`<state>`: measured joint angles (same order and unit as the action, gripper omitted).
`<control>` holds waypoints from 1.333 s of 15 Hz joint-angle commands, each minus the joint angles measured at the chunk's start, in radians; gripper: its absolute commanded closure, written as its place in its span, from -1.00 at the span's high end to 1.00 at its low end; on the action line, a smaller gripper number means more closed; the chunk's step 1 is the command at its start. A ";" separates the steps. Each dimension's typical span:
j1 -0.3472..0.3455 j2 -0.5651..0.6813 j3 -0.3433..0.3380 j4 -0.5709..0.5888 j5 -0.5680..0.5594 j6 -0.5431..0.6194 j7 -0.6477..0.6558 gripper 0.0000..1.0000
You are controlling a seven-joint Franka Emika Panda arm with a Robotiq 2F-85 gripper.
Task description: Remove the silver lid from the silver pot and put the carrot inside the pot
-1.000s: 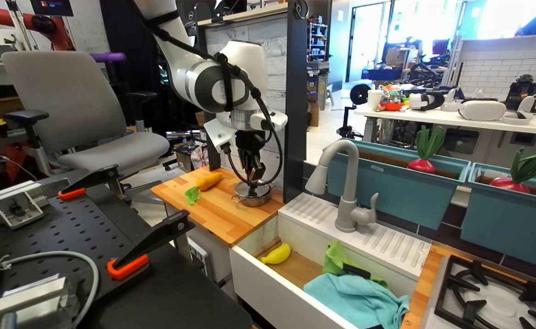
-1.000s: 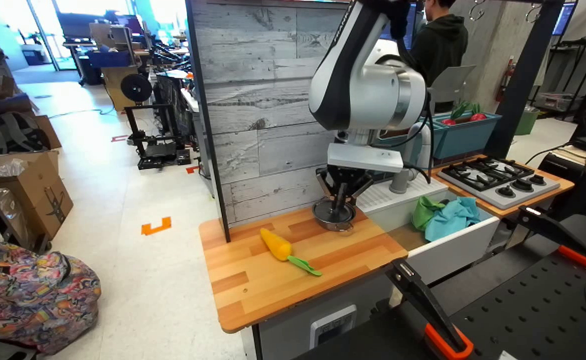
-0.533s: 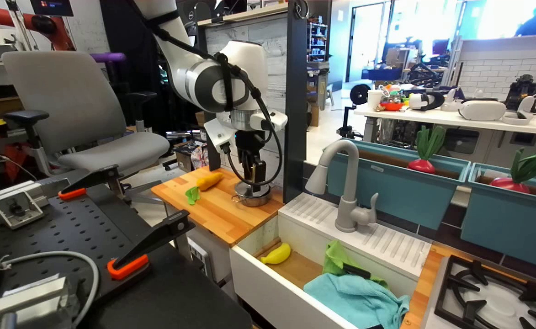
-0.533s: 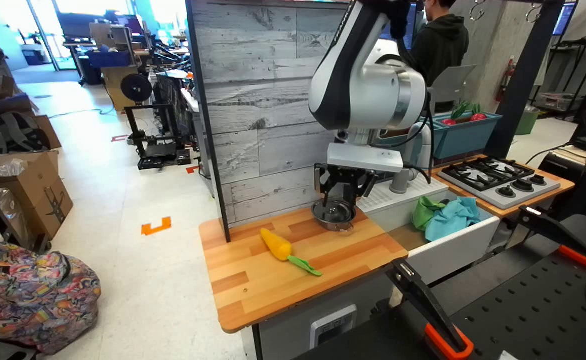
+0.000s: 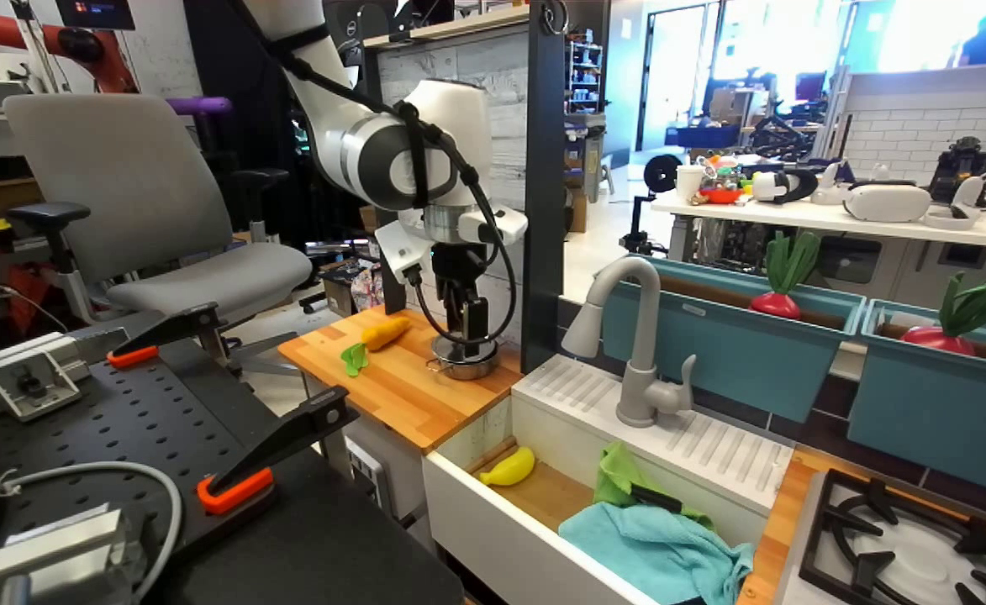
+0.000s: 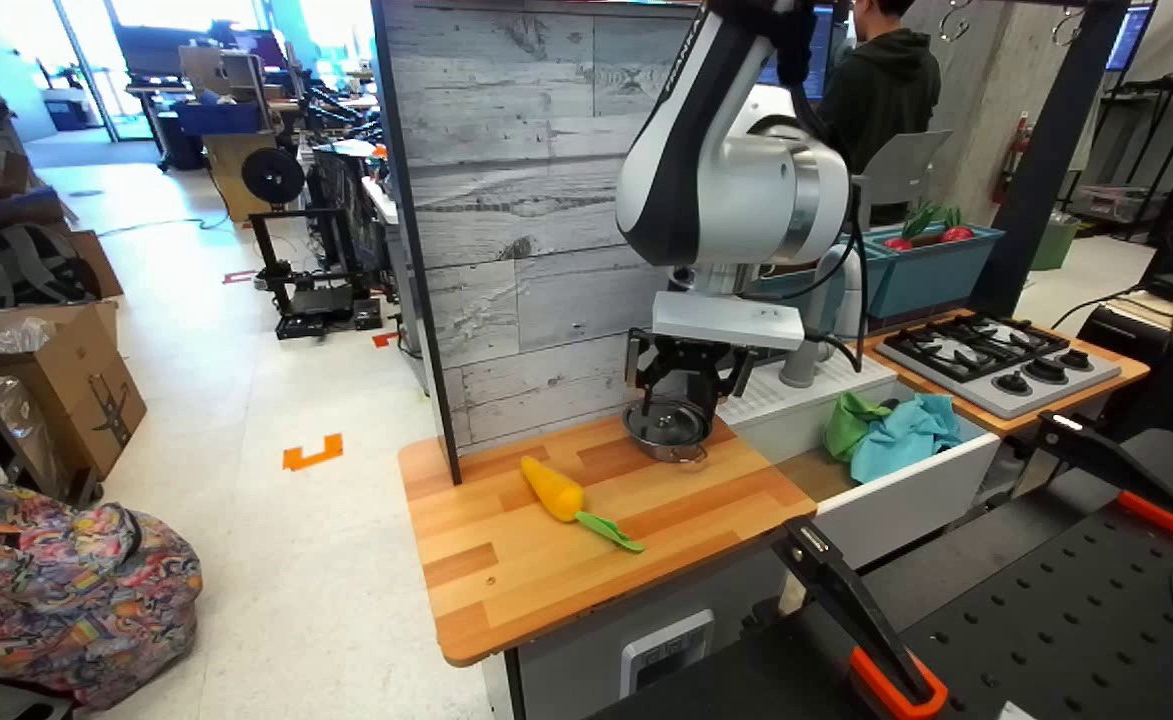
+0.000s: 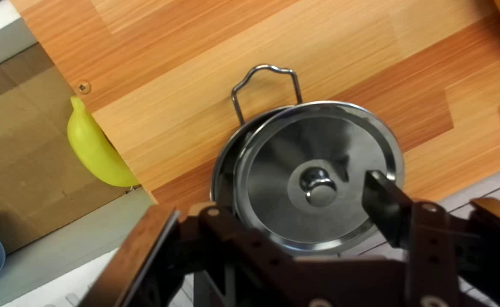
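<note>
In an exterior view, pale floor stretches left of the grey plank partition — a concrete wall rises to the partition's right. In an exterior view, a grey office chair stands left of the partition — right of it, white wall tiles and glaring windows

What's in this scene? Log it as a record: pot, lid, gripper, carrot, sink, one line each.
pot: on the wooden counter
lid: over the pot, off-centre in the wrist view
gripper: open, knob between its fingers in the wrist view; contact with the lid unclear
carrot: lying on the wooden counter, outside the pot
sink: holds a banana, a green cloth and a blue cloth
</note>
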<state>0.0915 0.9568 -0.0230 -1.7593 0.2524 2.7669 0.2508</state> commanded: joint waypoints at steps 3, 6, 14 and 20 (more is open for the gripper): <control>0.027 0.027 -0.029 0.040 -0.042 -0.036 0.044 -0.33; 0.028 0.031 -0.032 0.048 -0.054 -0.041 0.053 -0.80; 0.031 -0.072 0.008 -0.064 -0.060 -0.001 0.009 -0.90; 0.107 -0.107 -0.014 -0.152 -0.150 -0.049 0.006 -0.90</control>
<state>0.1594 0.8822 -0.0134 -1.8517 0.1490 2.7550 0.2575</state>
